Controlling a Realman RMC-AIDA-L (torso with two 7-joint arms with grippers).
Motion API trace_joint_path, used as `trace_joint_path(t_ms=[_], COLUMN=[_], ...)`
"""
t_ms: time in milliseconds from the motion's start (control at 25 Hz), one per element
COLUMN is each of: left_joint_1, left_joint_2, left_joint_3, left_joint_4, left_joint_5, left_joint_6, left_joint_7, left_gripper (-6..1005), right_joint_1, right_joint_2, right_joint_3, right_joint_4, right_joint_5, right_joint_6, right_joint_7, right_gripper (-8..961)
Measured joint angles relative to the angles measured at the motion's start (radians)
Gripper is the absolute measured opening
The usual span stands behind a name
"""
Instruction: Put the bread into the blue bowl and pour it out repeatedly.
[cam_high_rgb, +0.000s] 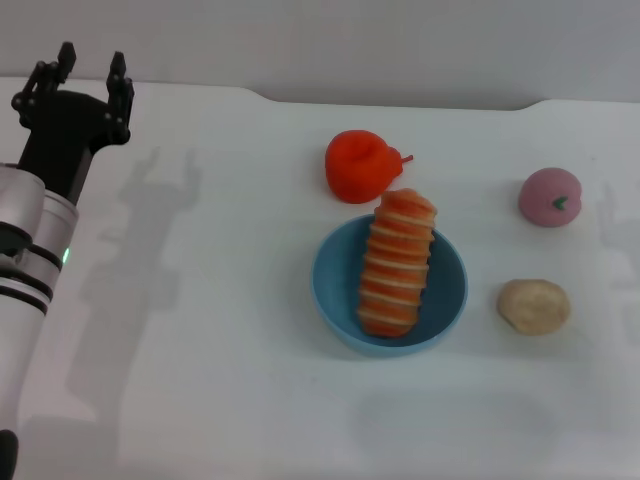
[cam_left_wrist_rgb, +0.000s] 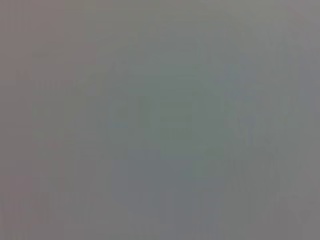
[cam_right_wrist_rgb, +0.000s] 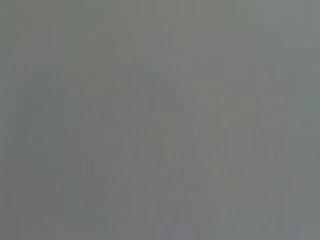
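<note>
The bread (cam_high_rgb: 397, 262), striped orange-and-cream face up, lies lengthwise in the blue bowl (cam_high_rgb: 335, 275), its far end propped on the far rim and overhanging it. The bowl stands on the white desk (cam_high_rgb: 220, 330). Just beyond it sits a red-orange fruit (cam_high_rgb: 359, 166) with a stem; a pink fruit (cam_high_rgb: 549, 196) and a beige round lump (cam_high_rgb: 534, 305) lie to the right, apart. The left gripper (cam_high_rgb: 90, 75) hangs at the desk's far left, fingers half open, holding nothing. Both wrist views show only featureless grey; the right gripper is not seen.
</note>
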Motion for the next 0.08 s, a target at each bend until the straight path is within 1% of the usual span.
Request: trace_joint_path(t_ms=[80], left_joint_1=[0.0], left_joint_2=[0.0], left_joint_3=[0.005], left_joint_4=[-0.009], left_joint_5=[0.002], left_joint_6=[-0.013], left_joint_7=[-0.003], left_gripper=[471], right_joint_1=[0.002], right_joint_2=[0.0], right_joint_3=[0.0], right_joint_4=[-0.002], right_joint_5=[0.0], right_joint_6=[-0.002], right_joint_7=[0.011], right_gripper=[477])
